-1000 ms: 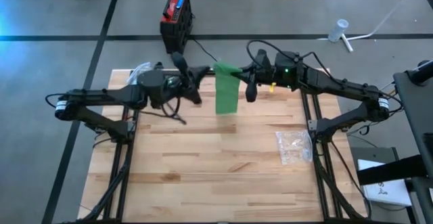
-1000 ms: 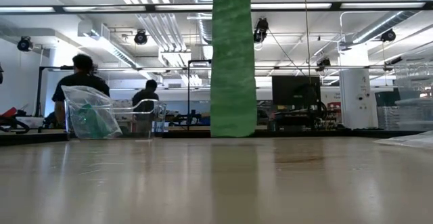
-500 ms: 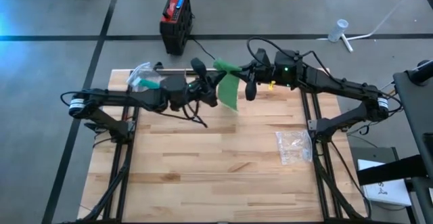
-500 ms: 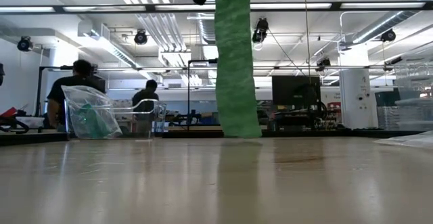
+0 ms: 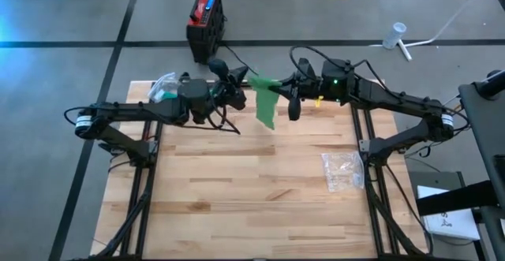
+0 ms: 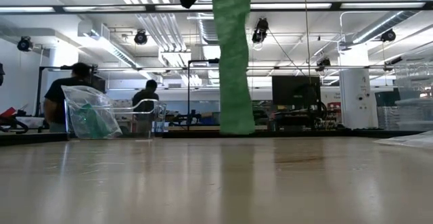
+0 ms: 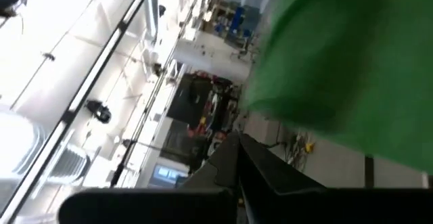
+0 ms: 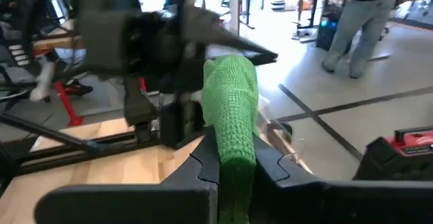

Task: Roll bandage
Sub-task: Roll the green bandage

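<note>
Green bandage [image 5: 266, 103] hangs pinched in right gripper [image 5: 286, 90] (above the table [image 5: 237, 190]).

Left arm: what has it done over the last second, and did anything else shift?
The left tool swung in from left of the green bandage to its top end and closed there, beside the right tool. The hanging strip swayed slightly. The right tool stayed shut on the bandage's top; the plastic bags stayed put.
</note>
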Controlling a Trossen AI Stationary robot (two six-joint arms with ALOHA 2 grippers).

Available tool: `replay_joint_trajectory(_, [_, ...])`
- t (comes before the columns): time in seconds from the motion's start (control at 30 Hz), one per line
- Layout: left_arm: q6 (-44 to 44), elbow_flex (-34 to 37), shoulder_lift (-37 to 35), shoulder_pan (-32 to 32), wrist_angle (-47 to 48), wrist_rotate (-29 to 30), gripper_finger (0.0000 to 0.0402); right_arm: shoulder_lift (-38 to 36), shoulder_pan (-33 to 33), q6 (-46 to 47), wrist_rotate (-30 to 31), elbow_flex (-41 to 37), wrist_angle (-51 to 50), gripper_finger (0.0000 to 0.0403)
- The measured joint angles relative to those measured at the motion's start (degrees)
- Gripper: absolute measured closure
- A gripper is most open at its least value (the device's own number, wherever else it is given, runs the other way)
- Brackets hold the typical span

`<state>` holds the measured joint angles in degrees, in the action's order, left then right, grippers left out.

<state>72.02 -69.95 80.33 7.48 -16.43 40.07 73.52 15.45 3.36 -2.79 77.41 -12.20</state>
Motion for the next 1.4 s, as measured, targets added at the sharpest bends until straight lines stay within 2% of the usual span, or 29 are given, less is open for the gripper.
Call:
replay_joint_trajectory(0.3, [-8.46, 0.02, -2.66, -3.78, 10.38, -1.00, 0.0401, 0.04, 0.94, 0.57, 3.89, -0.02, -1.37, 0.0381])
replay_joint_trajectory(0.43, [-12.63, 0.02, -2.68, -4.35, 10.44, -9.32, 0.0401, 0.04, 1.06, 0.55, 3.84, -0.02, -0.66, 0.0381])
replay_joint_trajectory(0.5, [-12.41, 0.02, -1.46, -4.01, 9.14, -10.93, 0.0401, 0.04, 0.99, 0.60, 3.48, -0.02, -0.55, 0.0381])
replay_joint_trajectory(0.73, [-9.03, 0.02, 0.77, -1.80, 3.94, -10.60, 0.0401, 0.04, 0.54, 1.13, -0.02, -0.02, -0.60, 0.0381])
replay_joint_trajectory(1.4, [-10.13, -0.15, -1.89, -1.05, 2.83, -9.06, 0.0401, 0.09, 0.23, 0.59, -0.13, 0.16, -2.13, 0.0381])
